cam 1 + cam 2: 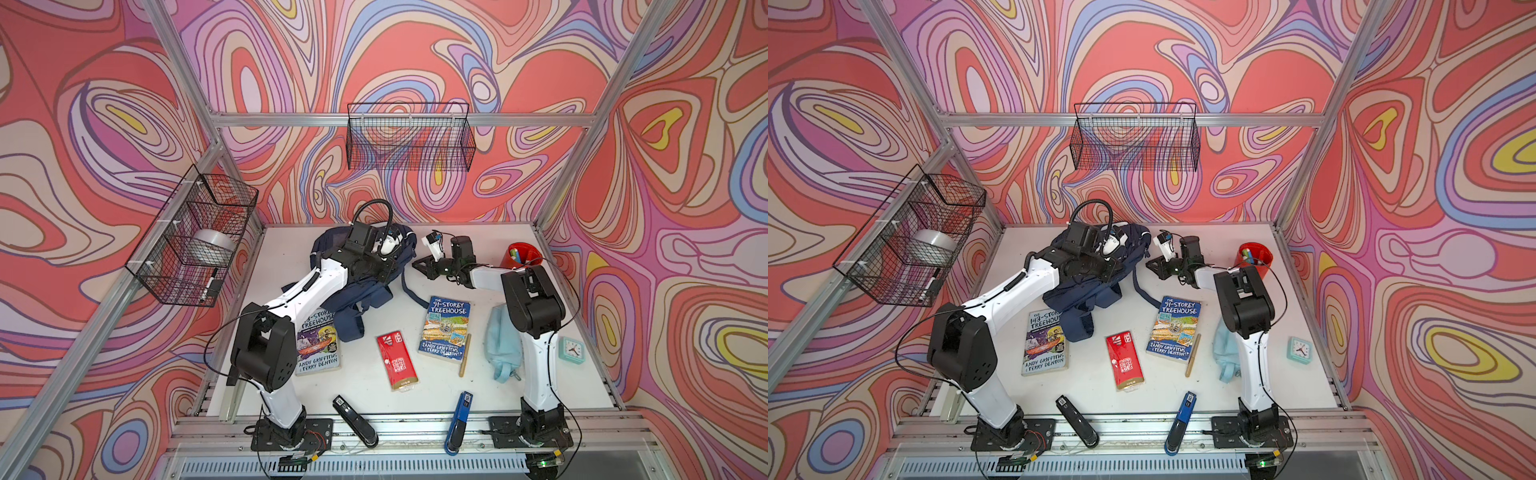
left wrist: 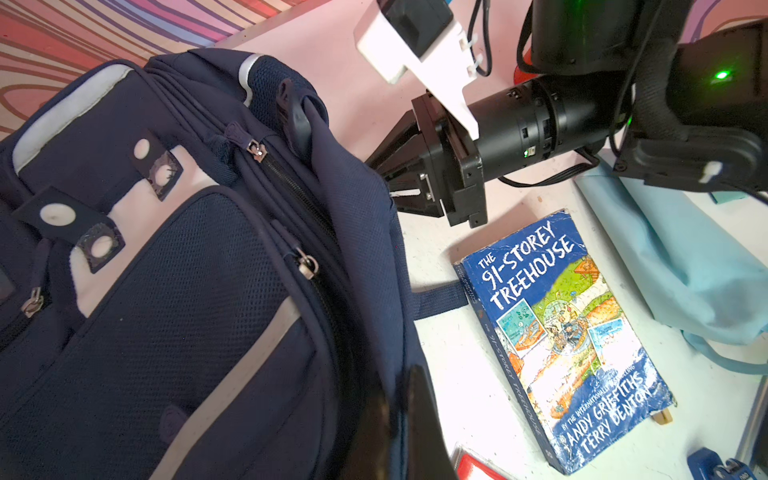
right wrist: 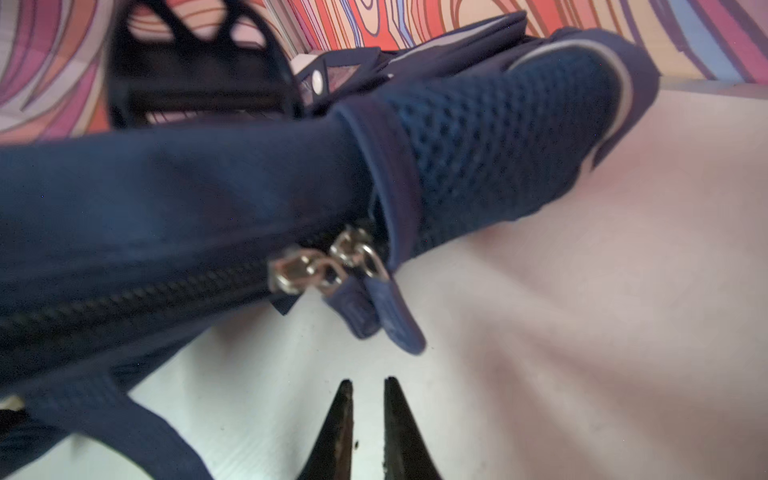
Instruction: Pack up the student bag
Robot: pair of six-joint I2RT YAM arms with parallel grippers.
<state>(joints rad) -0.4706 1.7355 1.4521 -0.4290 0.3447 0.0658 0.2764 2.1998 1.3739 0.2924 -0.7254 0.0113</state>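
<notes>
Lying toward the back of the white table [image 1: 457,241], left of its middle in both top views, the student bag [image 1: 368,301] is resting with its front pockets facing up and its straps trailing toward the front edge. The left arm is reaching over the bag's middle. The left gripper [image 2: 397,411] is sitting clenched tight against the navy fabric along the bag's side. Whether any cloth is pinched between its fingers cannot be told, since they are dark and blurred in the left wrist view. The right gripper [image 3: 368,386] is hovering low over the table just beside the bag's right edge, tips pointing at it. Its fingers are standing parted by a narrow gap and holding nothing, with bare table showing between them. Two metal zipper pulls [image 3: 328,266] are hanging side by side off the bag's edge just ahead of those tips, not touching them.
</notes>
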